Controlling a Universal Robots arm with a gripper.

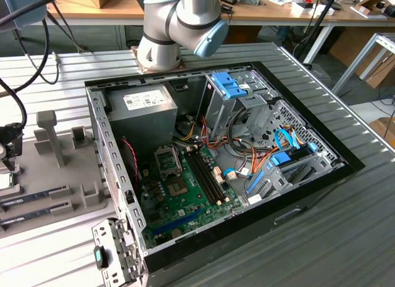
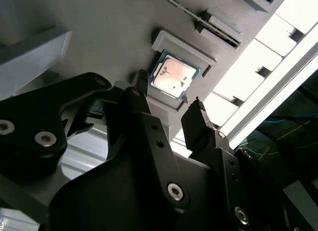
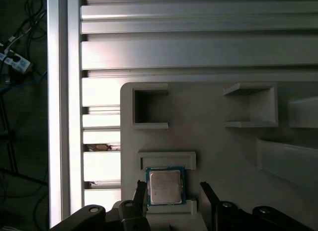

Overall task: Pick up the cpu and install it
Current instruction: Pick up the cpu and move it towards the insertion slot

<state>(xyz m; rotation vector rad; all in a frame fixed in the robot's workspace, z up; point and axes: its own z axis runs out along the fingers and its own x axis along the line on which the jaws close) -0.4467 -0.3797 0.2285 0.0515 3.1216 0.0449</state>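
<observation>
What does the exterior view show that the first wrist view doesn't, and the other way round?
The exterior view gives the open computer case, its green board and the robot arm. The first wrist view gives the cpu lying in its pocket, with the open gripper on either side of it. Both share the grey tray and the ribbed metal table.
</observation>
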